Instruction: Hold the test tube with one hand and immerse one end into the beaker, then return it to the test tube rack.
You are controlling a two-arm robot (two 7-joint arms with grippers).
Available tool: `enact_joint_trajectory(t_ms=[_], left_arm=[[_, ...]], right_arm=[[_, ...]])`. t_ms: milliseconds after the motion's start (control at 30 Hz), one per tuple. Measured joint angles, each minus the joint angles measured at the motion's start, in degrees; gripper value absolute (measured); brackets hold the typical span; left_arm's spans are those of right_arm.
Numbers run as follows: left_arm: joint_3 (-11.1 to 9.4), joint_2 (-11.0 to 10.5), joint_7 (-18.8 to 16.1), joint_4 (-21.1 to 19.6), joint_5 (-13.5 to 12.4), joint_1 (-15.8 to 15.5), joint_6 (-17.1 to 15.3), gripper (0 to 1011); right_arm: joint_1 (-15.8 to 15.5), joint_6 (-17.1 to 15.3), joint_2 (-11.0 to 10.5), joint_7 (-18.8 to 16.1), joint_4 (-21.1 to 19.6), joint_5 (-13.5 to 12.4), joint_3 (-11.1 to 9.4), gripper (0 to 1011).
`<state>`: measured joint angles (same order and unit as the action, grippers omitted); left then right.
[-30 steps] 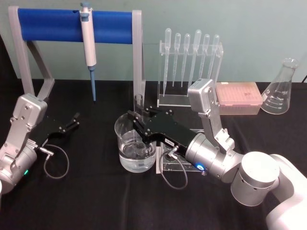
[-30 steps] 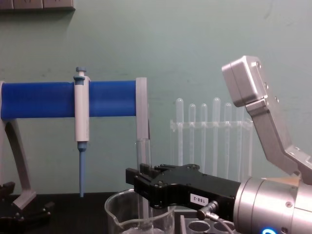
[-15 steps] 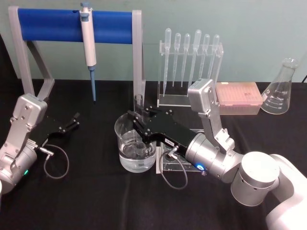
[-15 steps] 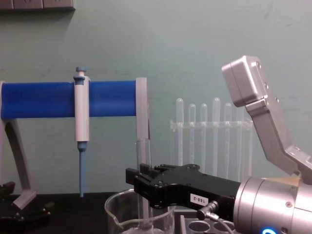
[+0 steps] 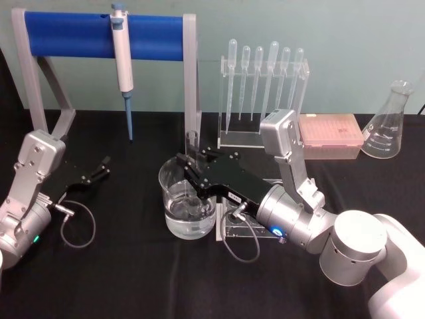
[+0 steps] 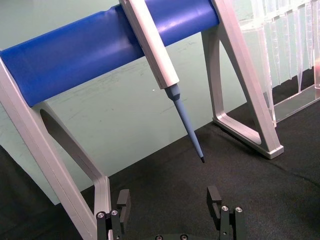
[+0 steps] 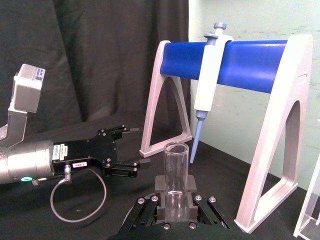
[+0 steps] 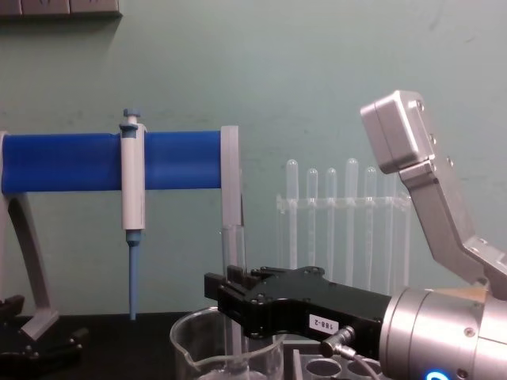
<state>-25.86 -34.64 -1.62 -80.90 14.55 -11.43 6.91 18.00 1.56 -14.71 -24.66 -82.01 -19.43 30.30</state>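
My right gripper (image 5: pixel 188 171) is shut on the test tube (image 5: pixel 192 142), a clear glass tube held upright. In the right wrist view the tube (image 7: pixel 176 167) stands clamped between the black fingers (image 7: pixel 159 196). The tube's lower end reaches down inside the beaker (image 5: pixel 174 222), a wide glass cylinder holding water, at the table's middle. From the chest view the tube (image 8: pixel 232 249) rises above the gripper (image 8: pixel 226 301) and drops into the beaker (image 8: pixel 190 352). My left gripper (image 5: pixel 101 169) rests open on the left, with nothing between its fingers (image 6: pixel 123 199).
A blue-barred stand (image 5: pixel 99 34) with a hanging white-and-blue pipettor (image 5: pixel 122 60) stands behind. A rack of plastic pipettes (image 5: pixel 262 80), a pink tip box (image 5: pixel 330 134) and a conical flask (image 5: pixel 390 123) line the back right. A clear tube rack (image 5: pixel 240 229) sits under my right arm.
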Motion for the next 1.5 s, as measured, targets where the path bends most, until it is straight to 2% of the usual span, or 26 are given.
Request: enact_joint_trajectory(t_ms=[1500], left_arm=[[0.0,0.0,0.0,0.0,0.0,0.0,0.0,1000]], right_arm=[[0.0,0.0,0.0,0.0,0.0,0.0,0.0,225]])
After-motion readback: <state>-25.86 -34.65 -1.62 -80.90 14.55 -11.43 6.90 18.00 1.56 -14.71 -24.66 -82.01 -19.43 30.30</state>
